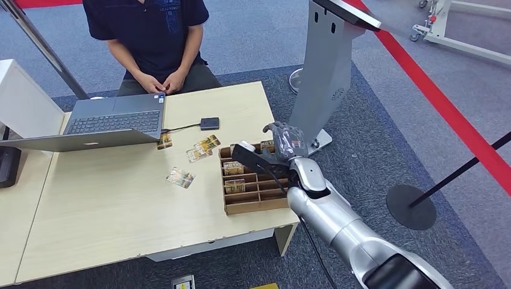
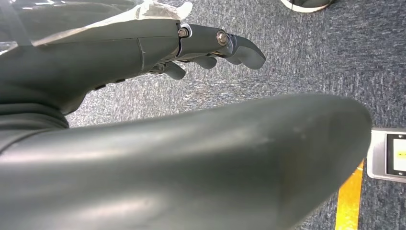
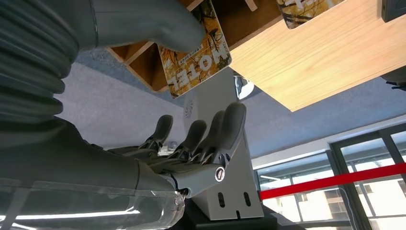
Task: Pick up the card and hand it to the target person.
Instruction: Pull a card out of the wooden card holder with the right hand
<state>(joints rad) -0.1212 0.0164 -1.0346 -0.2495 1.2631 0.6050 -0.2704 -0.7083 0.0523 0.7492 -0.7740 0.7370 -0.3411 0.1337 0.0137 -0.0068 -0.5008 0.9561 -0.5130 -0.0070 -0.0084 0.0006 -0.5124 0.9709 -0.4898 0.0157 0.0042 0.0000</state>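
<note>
We see the right hand [image 1: 283, 141] raised over the far right corner of the wooden tray [image 1: 256, 206], which sits at the right end of the table [image 1: 108, 217]. In the right wrist view the thumb [image 3: 158, 24] lies against one face of a card [image 3: 196, 52], a yellow-and-orange card printed with the word HOTEL, which sticks out over the tray's compartments. The fingers [image 3: 210, 139] are held apart from the thumb, slightly curled and lying side by side, none of them touching the card. We cannot tell whether the thumb alone is holding the card or merely resting on it, nor whether the card is still seated in its slot.

More cards [image 1: 234, 170] stand in the tray's left compartments. Four loose cards [image 1: 199, 149] lie on the table between the tray and the open laptop [image 1: 111, 123], with a small black device [image 1: 210, 123] on a cable just beyond them. A person [image 1: 150, 42] in a dark shirt sits at the far side of the table, hands clasped at its edge. A grey kiosk stand [image 1: 322, 66] rises beside the table, just beyond the right hand.

The left hand [image 2: 143, 48] hangs over the grey carpet [image 2: 311, 57], its fingers extended, slightly curled and holding nothing.
</note>
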